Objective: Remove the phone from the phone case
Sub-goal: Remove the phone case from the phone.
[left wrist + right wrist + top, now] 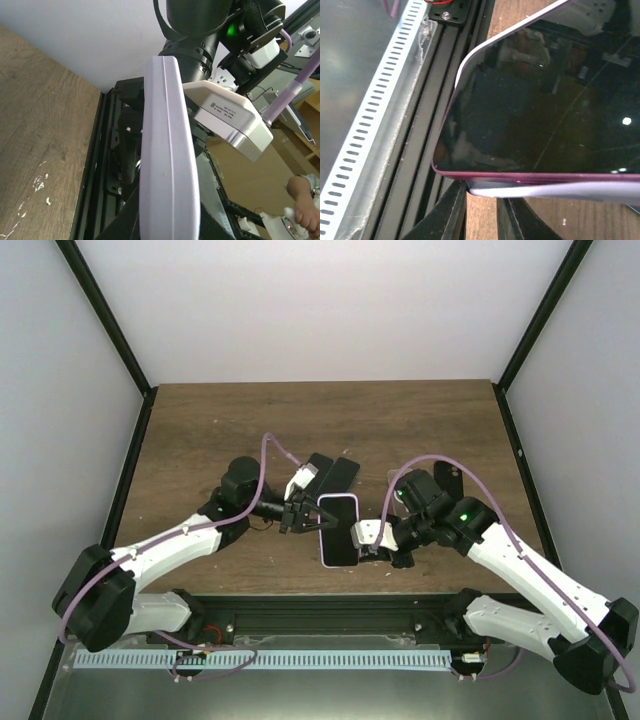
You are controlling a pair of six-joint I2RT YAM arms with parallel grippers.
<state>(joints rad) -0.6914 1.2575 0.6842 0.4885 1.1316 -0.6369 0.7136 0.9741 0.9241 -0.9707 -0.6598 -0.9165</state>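
The phone (338, 530), dark screen up, sits in a lilac phone case (326, 536) and hangs well above the table near its front edge. My left gripper (298, 515) is shut on the case's left long side. In the left wrist view the case (167, 150) runs edge-on down between the dark fingers (112, 225). My right gripper (366, 538) is at the lower right edge. In the right wrist view the phone's screen (545, 110) and magenta rim lie above the case's pale lip (560, 190), which sits at the tips of the nearly closed fingers (452, 215).
The wooden table (220, 430) stretches behind the arms. A black rail (300, 615) and a slotted white duct (280, 658) run along the near edge. Black frame posts (105, 315) rise at the back corners. A person's hand (302, 200) shows beyond the table.
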